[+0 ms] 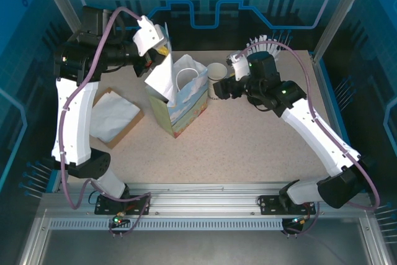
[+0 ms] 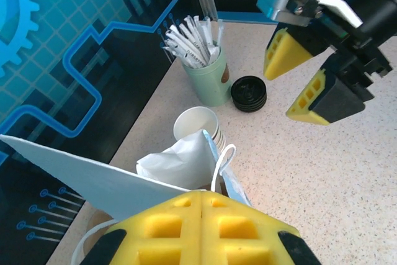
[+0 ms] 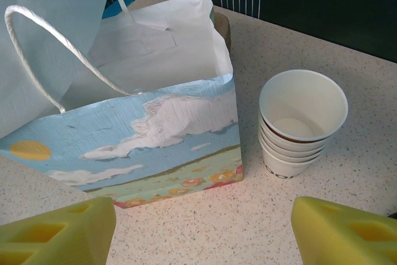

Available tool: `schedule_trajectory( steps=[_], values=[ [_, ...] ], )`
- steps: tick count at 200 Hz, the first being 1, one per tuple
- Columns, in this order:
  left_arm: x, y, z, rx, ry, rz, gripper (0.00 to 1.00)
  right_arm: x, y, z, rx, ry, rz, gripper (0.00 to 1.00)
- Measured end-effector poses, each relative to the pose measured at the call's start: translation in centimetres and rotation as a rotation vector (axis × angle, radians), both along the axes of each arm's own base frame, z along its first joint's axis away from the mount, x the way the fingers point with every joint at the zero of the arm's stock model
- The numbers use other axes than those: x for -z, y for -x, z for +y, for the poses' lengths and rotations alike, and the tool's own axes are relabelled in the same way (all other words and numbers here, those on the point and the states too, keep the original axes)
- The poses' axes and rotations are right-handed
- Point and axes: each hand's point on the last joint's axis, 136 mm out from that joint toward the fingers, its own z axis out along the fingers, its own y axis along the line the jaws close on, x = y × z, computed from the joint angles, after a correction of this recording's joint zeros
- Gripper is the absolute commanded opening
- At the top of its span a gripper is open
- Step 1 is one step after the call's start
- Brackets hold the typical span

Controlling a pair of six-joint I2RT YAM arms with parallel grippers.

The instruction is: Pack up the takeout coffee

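The takeout coffee is out of view. A paper gift bag [image 1: 180,107] printed with sky and clouds [image 3: 142,141] stands open mid-table, its white lining showing. My left gripper [image 1: 151,63] is shut on the bag's raised back wall [image 2: 80,175], its yellow fingers [image 2: 201,221] pressed together. My right gripper [image 1: 220,88] stands open and empty just right of the bag, well above the table [image 3: 201,234], in front of the white cups. From the left wrist it hangs open in the air [image 2: 301,79].
A stack of lidless white cups [image 3: 302,116] [image 1: 217,74] stands right beside the bag. Behind it are a green cup of white sticks [image 2: 209,79] and black lids [image 2: 249,93]. A brown box holding white paper [image 1: 115,116] lies at the left.
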Motion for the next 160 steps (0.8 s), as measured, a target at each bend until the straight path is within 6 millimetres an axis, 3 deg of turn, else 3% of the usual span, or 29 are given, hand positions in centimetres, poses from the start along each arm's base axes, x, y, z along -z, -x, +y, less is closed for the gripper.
schedule_trajectory(
  steps=[74, 114, 160],
  values=[
    [-1.0, 1.0, 0.8, 0.001, -0.009, -0.052, 0.0, 0.6, -0.3, 0.3, -0.004, 0.005, 0.013, 0.77],
    [0.1, -1.6, 2.8, -0.114, -0.109, -0.084, 0.0, 1.3, -0.5, 0.7, -0.013, 0.011, 0.032, 0.77],
    [2.9, -6.3, 2.9, -0.129, -0.207, -0.094, 0.0, 1.3, -0.6, 1.3, -0.028, 0.009, 0.035, 0.77]
  ],
)
